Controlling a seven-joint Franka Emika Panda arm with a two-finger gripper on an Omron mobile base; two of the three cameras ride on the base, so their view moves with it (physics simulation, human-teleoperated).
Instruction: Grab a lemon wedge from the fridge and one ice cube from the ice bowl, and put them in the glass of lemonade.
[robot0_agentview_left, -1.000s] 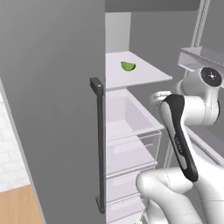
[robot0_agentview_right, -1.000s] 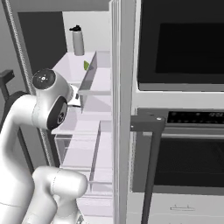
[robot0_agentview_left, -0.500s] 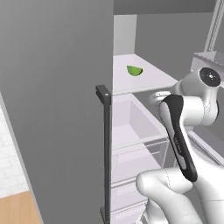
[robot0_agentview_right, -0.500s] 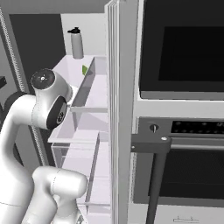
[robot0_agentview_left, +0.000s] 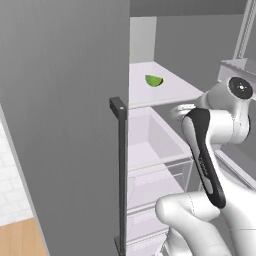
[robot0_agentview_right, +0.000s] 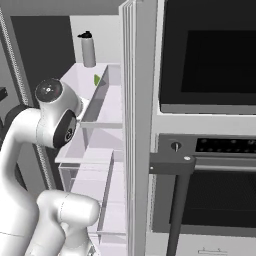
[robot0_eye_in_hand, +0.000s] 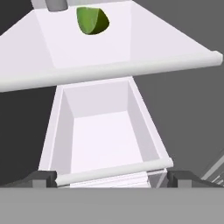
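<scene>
while the base closed in: fridge interior, lemon wedge on upper shelf

as both base views shifted together across the last second, the whole scene slid and grew, which read as the base driving nearer the fridge (robot0_agentview_left: 75, 125) rather than any item moving. the open door's grey panel and its dark bar handle (robot0_agentview_left: 120, 170) took up more of the left base view than a second before.

item: lemon wedge (robot0_eye_in_hand: 92, 19), yellowish-green, lying alone on the white upper shelf (robot0_eye_in_hand: 131, 48), toward the back. also seen in the left base view (robot0_agentview_left: 154, 80) and, partly hidden by the shelf edge, in the right base view (robot0_agentview_right: 96, 79).

item: grey bottle (robot0_agentview_right: 88, 49), upright at the rear of the same shelf, just beside the wedge.

item: clear drawer (robot0_eye_in_hand: 105, 140), below the shelf, nothing visible inside.

item: oven (robot0_agentview_right: 210, 125), right of the fridge, door closed.

tool: gripper (robot0_eye_in_hand: 112, 178), fingers spread fully wide, nothing between them, aimed over the drawer and up at the shelf, well apart from the wedge.

judgement: approach stage only; the wedge was untouched, and the hand needed to rise above the shelf lip and reach deeper.
</scene>
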